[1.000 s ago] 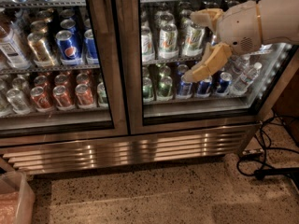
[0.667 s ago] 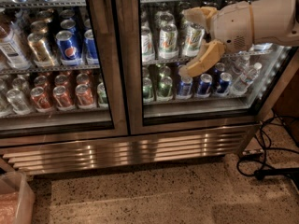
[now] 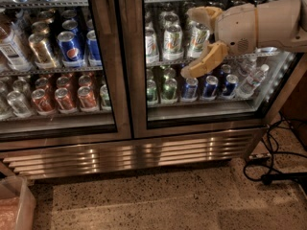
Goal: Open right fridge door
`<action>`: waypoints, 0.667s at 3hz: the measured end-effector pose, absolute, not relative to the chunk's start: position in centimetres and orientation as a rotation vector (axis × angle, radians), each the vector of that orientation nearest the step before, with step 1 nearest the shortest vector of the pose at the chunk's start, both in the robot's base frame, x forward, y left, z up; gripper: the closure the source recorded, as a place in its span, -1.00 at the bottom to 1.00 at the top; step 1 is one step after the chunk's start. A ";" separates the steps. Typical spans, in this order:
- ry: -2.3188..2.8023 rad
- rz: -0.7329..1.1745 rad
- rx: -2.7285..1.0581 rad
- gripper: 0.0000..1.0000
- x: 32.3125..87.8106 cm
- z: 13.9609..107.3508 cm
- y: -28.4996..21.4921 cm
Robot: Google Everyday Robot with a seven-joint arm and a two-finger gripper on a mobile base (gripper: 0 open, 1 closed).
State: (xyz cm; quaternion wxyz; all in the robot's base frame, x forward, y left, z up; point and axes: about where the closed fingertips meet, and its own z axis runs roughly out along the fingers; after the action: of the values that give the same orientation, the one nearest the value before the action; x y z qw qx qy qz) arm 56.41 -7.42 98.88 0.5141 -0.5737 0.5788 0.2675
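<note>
Creeping left with gripper (image 3: 189,43) across right fridge door (image 3: 133,80), nearer its left edge than second ago; jaws spread, gripping nothing; door right of scene, shut; likely seeking edge to pull

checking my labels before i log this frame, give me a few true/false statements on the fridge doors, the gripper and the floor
1. The right fridge door is shut. True.
2. The gripper is in front of the left door. False: it is in front of the right fridge door's glass.
3. The gripper's fingers are spread open and hold nothing. True.
4. Black cables lie on the floor at the left. False: the black cables lie at the right, by the fridge's corner.
</note>
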 end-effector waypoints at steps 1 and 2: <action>1.308 0.677 -1.326 -1.00 57.8 99.8 -6.6; 1.224 0.725 -1.297 -1.00 59.2 100.6 -5.7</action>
State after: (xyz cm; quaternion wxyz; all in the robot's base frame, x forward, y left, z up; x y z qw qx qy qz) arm 59.15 -5.67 100.63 0.5715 -0.5527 0.5219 0.3091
